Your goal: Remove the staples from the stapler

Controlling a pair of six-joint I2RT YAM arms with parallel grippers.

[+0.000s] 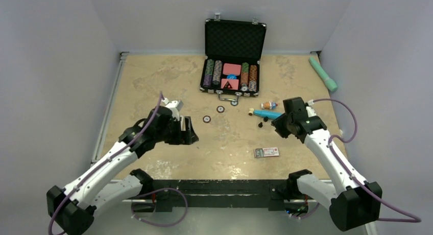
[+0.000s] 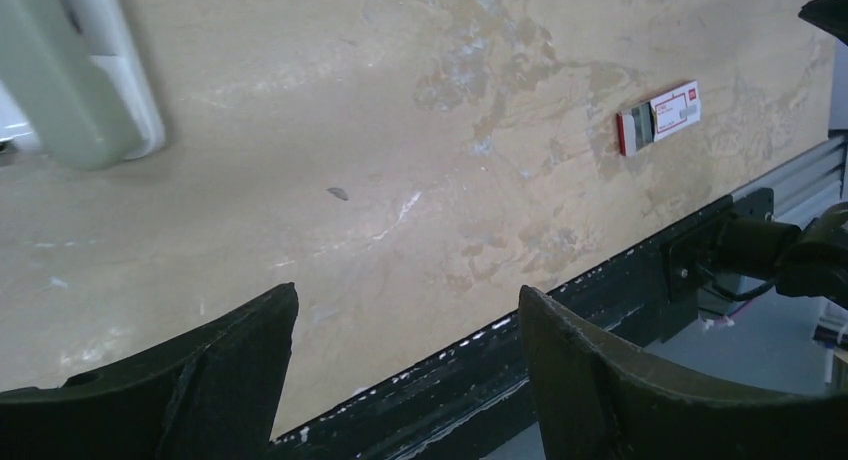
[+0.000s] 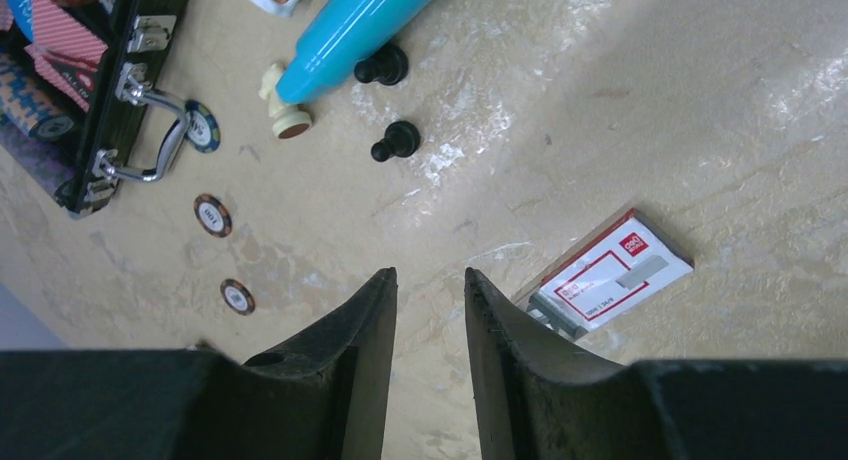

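The stapler (image 1: 172, 103), pale green and white, lies on the table just behind my left gripper; only its end shows at the top left of the left wrist view (image 2: 75, 80). My left gripper (image 1: 188, 130) is open and empty, its jaws wide apart above bare table (image 2: 407, 292). A small red and white staple box (image 1: 266, 152) lies near the front edge and also shows in both wrist views (image 2: 658, 117) (image 3: 608, 272). My right gripper (image 1: 278, 123) hovers behind the box, its jaws a narrow gap apart with nothing between them (image 3: 430, 273).
An open black case of poker chips (image 1: 235, 56) stands at the back. Loose chips (image 1: 207, 119), a blue tube (image 1: 268, 114), two small black pawns (image 3: 397, 140) and a small figure (image 1: 268, 104) lie mid-table. A green handle (image 1: 322, 73) lies at the back right.
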